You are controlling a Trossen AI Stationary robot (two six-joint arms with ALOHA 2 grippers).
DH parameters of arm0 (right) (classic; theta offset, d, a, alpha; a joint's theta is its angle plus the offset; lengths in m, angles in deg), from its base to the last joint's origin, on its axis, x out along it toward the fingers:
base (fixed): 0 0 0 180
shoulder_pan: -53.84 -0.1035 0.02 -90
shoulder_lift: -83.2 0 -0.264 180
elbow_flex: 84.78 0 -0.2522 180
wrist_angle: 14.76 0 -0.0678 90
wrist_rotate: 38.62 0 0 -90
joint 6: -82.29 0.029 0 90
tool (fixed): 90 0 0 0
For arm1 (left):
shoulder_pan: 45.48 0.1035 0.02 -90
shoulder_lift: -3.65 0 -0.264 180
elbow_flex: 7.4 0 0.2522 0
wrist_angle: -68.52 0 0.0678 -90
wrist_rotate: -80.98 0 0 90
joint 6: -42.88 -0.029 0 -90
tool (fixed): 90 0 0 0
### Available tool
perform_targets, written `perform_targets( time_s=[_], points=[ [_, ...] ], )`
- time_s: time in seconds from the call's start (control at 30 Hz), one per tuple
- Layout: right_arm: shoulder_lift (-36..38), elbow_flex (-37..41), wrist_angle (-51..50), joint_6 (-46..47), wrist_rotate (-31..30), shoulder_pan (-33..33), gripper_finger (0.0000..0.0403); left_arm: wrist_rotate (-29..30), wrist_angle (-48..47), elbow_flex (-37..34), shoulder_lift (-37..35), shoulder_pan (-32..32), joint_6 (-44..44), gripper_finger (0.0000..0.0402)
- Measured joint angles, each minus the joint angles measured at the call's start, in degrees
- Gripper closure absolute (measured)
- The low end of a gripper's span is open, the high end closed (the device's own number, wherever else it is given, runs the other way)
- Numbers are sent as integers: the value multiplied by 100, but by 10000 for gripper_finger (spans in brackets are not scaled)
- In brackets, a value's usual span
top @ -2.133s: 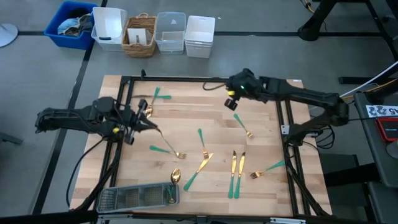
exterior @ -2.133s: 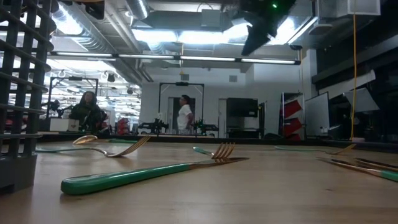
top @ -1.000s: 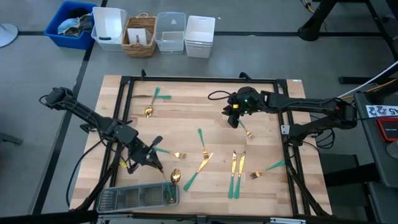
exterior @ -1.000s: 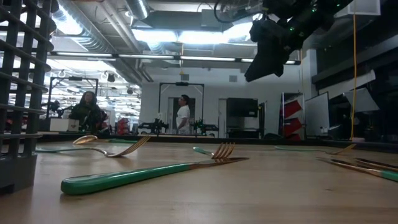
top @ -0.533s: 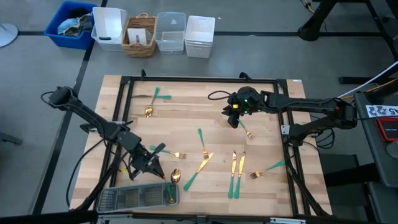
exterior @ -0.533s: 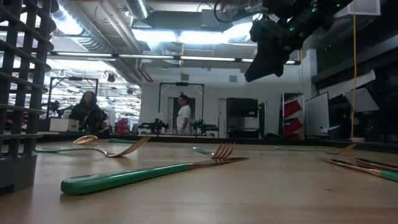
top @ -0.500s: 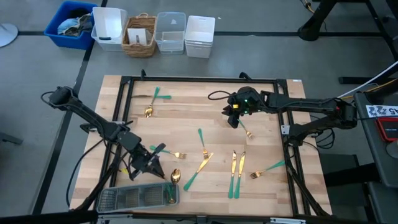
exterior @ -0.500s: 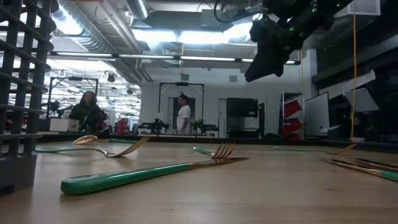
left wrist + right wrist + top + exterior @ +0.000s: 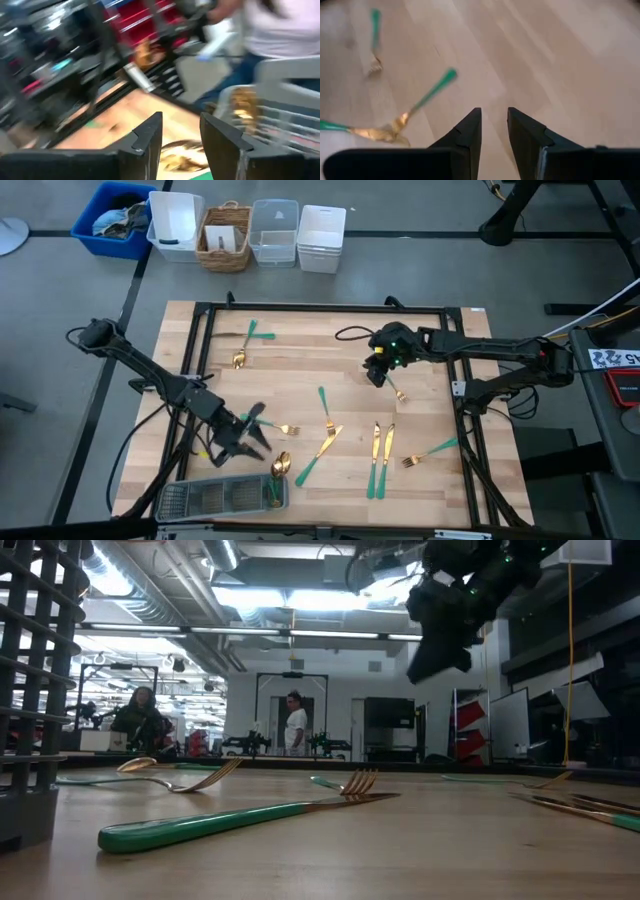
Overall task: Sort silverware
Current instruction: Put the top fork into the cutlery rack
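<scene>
Overhead, the wooden tabletop (image 9: 300,380) spans the black frame, with both dark arms reaching over it. The left arm extends from the left edge toward the near-left area, where the left gripper (image 9: 243,438) sits well above the wood just beside the grey mesh compartment tray (image 9: 205,498); its fingers (image 9: 150,132) stand slightly apart in the left wrist view and hold nothing. The right arm reaches in from the right edge, and the right gripper (image 9: 376,374) hangs above the far-centre of the tabletop; its fingers (image 9: 470,127) show a narrow gap and carry nothing. The tray lies at the near-left edge, with two gold spoons (image 9: 280,468) resting at its right end; whether the spoons are inside a compartment cannot be told. The silverware is scattered over the wood: two knives (image 9: 380,458) lie side by side near the right-centre, a third knife (image 9: 320,452) lies diagonally beside them, and a fork (image 9: 430,451) lies toward the right rail. A fork (image 9: 392,383) lies just beside the right gripper, two further forks (image 9: 326,413) (image 9: 274,426) lie mid-table, and a crossed pair of pieces (image 9: 247,340) lies at the far left. Beyond the tabletop stand a blue bin (image 9: 112,220), a wicker basket (image 9: 226,238) and white containers (image 9: 321,238).
</scene>
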Motion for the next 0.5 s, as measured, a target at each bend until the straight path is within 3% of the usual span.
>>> perform_targets(
  time_s=[0.1, 0.2, 0.37, 0.5],
  points=[
    [-85, 0, -557, 9, -34, 0, 306, 1021, -98, 0, -159, 60, 390, 284],
    [-188, 3, -1153, 8, -41, 0, 306, 1634, -332, 0, -392, 243, 629, 289],
    [-314, 4, -1829, 45, -151, -217, 306, 1829, -700, 0, -720, 773, 1198, 290],
    [-310, 4, -2320, 898, -385, -509, 306, 1838, -951, 0, -809, 1319, 1833, 290]
  ],
)
